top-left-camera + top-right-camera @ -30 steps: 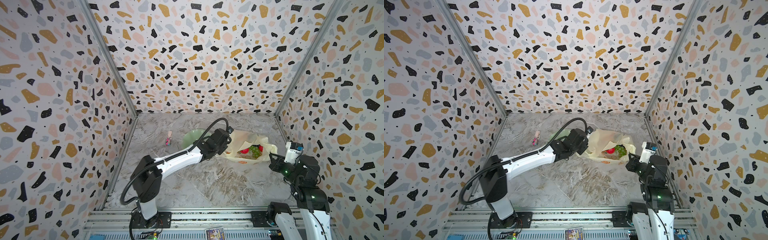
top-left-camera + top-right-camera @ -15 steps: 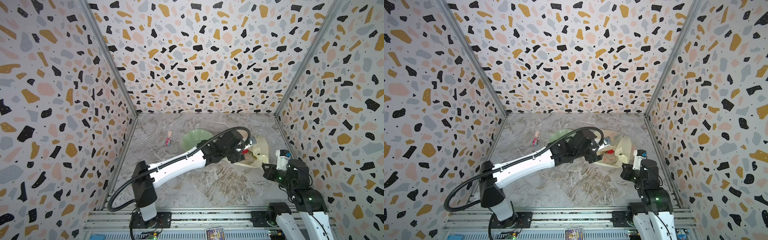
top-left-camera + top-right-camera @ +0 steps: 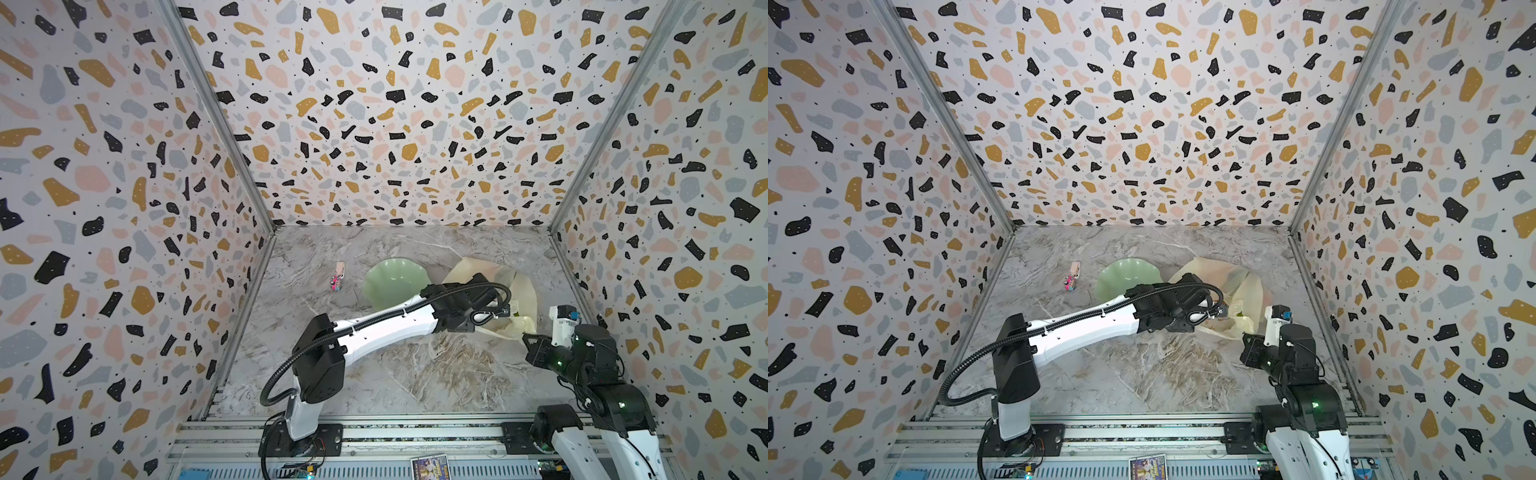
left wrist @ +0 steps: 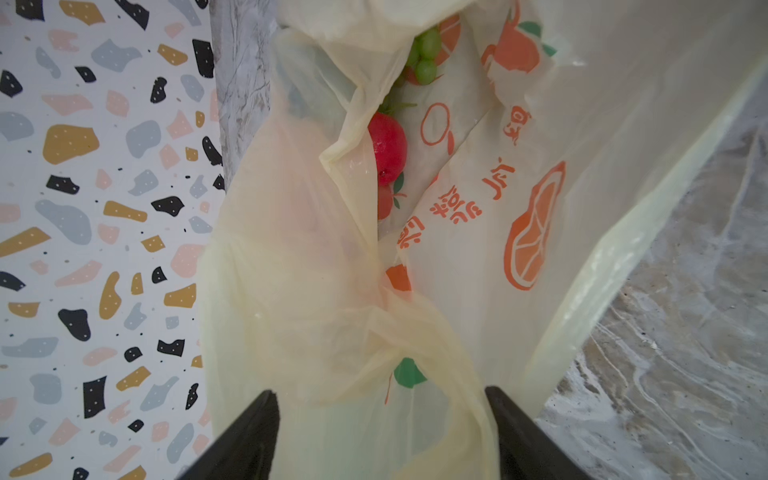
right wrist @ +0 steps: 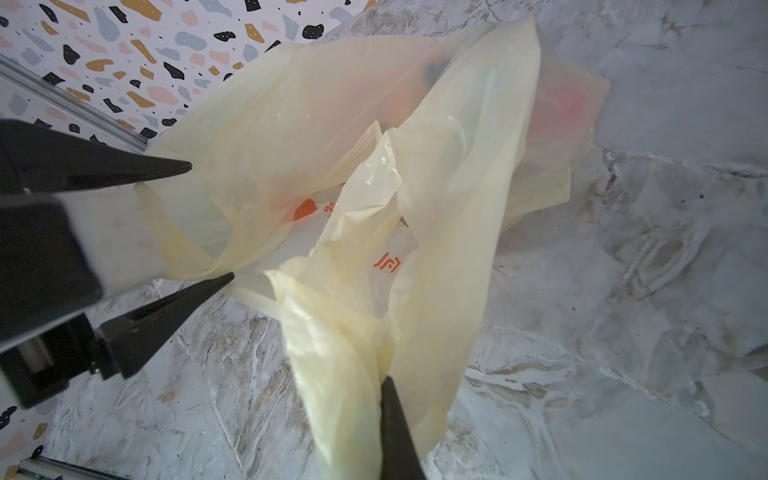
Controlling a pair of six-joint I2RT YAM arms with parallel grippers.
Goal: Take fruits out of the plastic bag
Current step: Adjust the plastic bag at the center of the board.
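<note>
Here our outstretched left pincer (image 4: 379, 390) gapes at the plastic bag (image 4: 478, 208); the right pincer (image 5: 381, 376) pinches it. Only the left wrist view shows the red apple (image 4: 388, 149) and green grapes (image 4: 426, 58).

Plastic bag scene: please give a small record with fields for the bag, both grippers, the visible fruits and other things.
bag: plastic bag, pale yellow, orange print
left gripper: open, bag film between its fingers
right gripper: shut on a bunched edge of the plastic bag
fruits seen: red apple and green grapes, inside the bag
other things: green plate beside the bag; pink trinket farther off
</note>
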